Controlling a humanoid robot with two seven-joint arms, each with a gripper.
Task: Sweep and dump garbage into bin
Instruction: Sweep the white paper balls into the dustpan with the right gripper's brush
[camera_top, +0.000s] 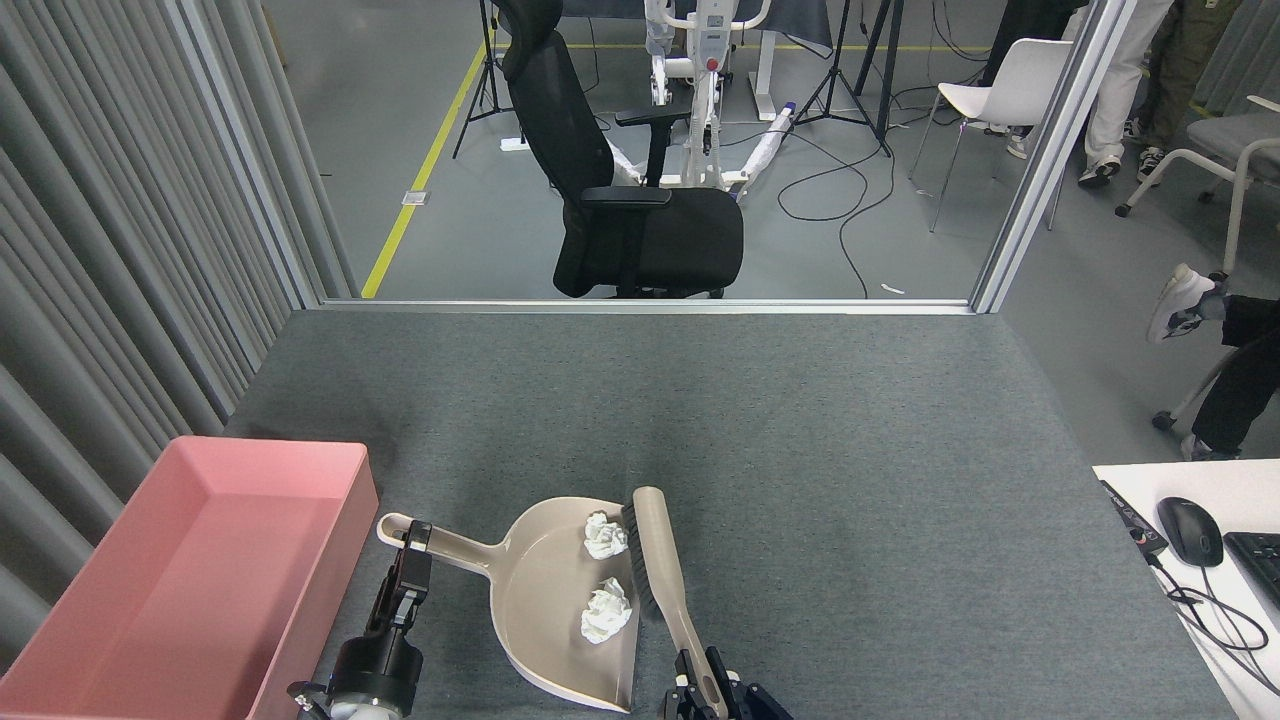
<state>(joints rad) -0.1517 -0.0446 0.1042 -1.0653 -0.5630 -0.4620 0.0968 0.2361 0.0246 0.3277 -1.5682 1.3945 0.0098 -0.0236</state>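
grey felt tabletop (800, 420) — left claw (412, 540) clamped on dustpan (560, 610), right claw (705, 690) gripping brush (660, 560)

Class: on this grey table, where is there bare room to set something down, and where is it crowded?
Free: the wide grey mat beyond and right of the brush, and the far strip behind the pink bin. Crowded: the near-left, where the bin, left gripper, dustpan, both tissue wads, brush and right gripper bunch together.
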